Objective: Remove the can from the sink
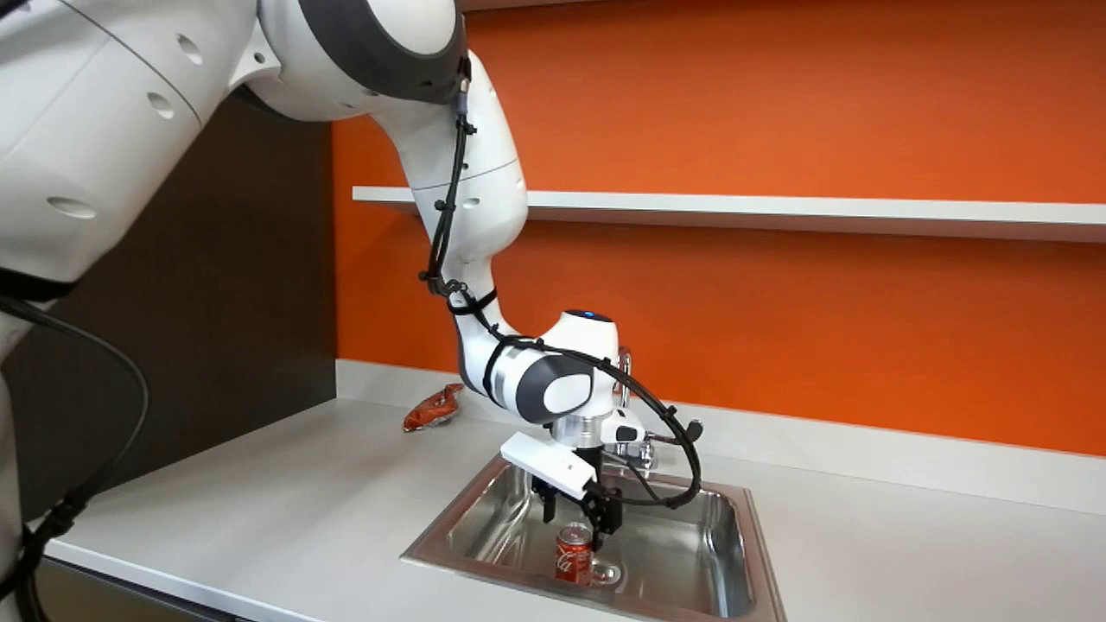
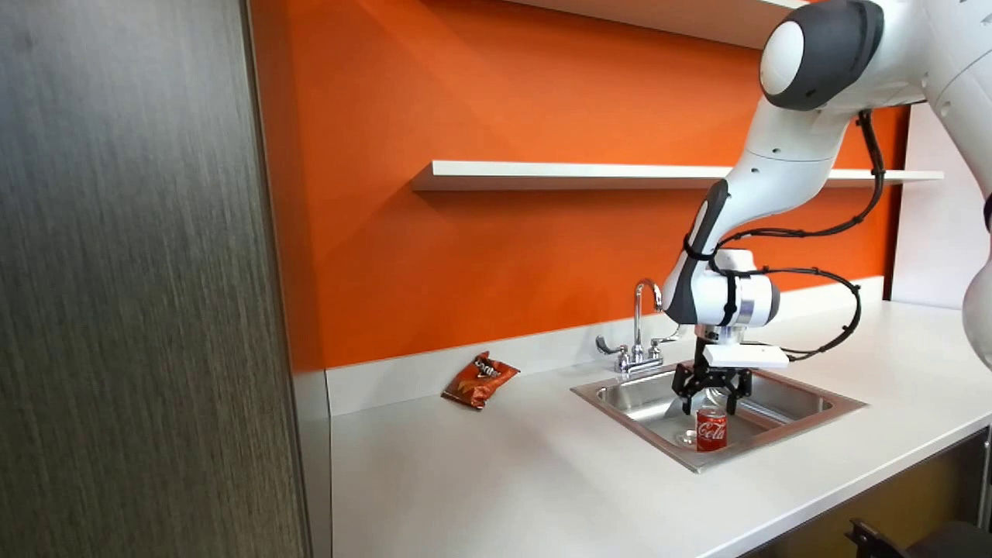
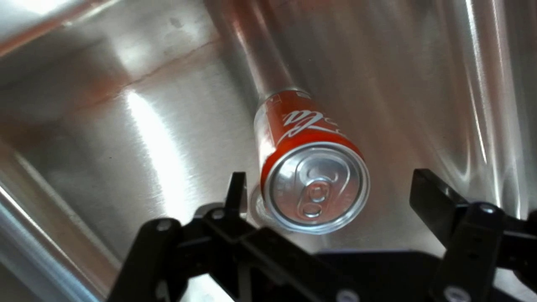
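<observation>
Both exterior views looked from well apart from the gripper [image 2: 709,406], higher than it, either side of the arm [image 1: 488,194], facing the orange wall [image 2: 504,267] behind it and sharing the sink [image 1: 665,540] below. Closer, the wrist view looked down past the fingers [image 3: 434,201].

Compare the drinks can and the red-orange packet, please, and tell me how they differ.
The can stands upright in the sink, while the packet rests on the counter. The can is a smooth, silver-topped cylinder; the packet is flatter and crinkled. The open claw is at the can, whereas the packet sits well away from it. Both are reddish and bear lettering.
</observation>
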Robot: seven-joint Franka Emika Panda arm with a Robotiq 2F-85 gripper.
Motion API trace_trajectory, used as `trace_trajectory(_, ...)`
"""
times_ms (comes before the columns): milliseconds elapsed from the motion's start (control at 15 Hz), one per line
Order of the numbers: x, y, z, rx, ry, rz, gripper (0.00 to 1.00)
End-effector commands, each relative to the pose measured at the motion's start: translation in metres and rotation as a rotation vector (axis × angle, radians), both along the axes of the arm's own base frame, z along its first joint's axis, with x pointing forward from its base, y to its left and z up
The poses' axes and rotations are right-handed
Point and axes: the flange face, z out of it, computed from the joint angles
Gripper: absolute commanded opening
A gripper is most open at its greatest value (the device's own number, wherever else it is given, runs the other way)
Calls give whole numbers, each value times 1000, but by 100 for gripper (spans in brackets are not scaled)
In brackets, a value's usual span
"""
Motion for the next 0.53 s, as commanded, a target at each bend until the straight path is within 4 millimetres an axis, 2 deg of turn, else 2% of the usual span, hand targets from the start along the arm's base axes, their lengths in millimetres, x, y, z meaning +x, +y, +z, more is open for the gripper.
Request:
trace_trajectory(0,3,0,-2,-16,27,-12,100)
trace_trajectory(467,3,1,-8,-28,38,-17,100)
